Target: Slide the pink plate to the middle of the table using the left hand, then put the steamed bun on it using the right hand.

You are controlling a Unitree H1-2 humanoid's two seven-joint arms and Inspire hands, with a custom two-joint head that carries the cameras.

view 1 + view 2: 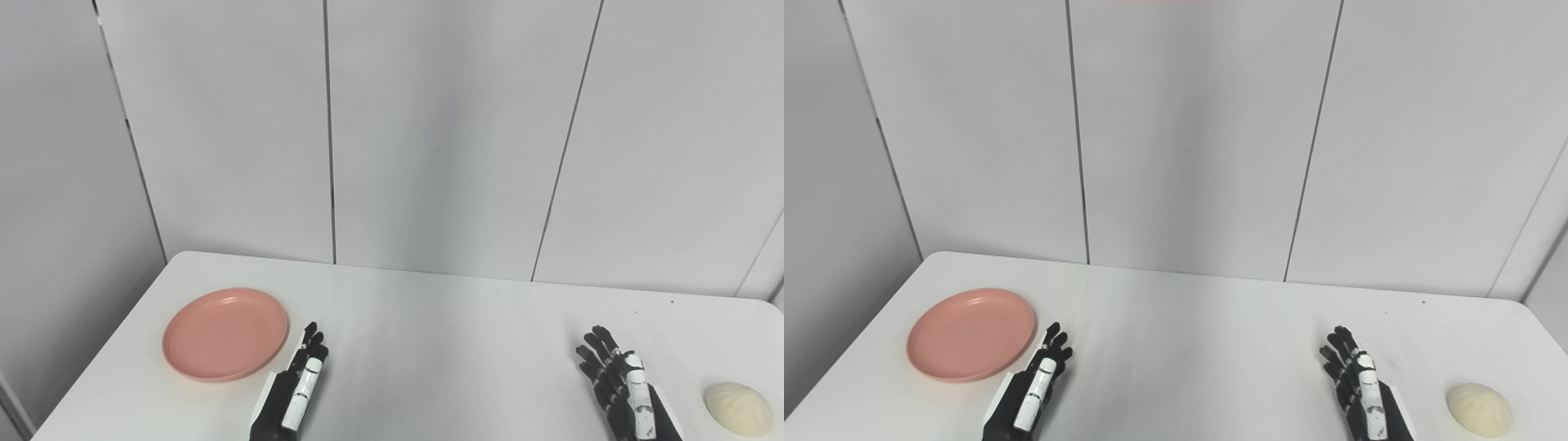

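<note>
A pink plate (225, 334) lies flat and bare on the left side of the white table (429, 343). My left hand (298, 383) is open, fingers stretched forward, just right of the plate's near rim and not touching it. A pale steamed bun (738, 408) sits near the table's front right corner. My right hand (615, 383) is open too, fingers apart and pointing away from me, a short way left of the bun and holding nothing.
Grey wall panels (429, 135) stand close behind the table's far edge. The table's left edge runs near the plate and its right edge near the bun.
</note>
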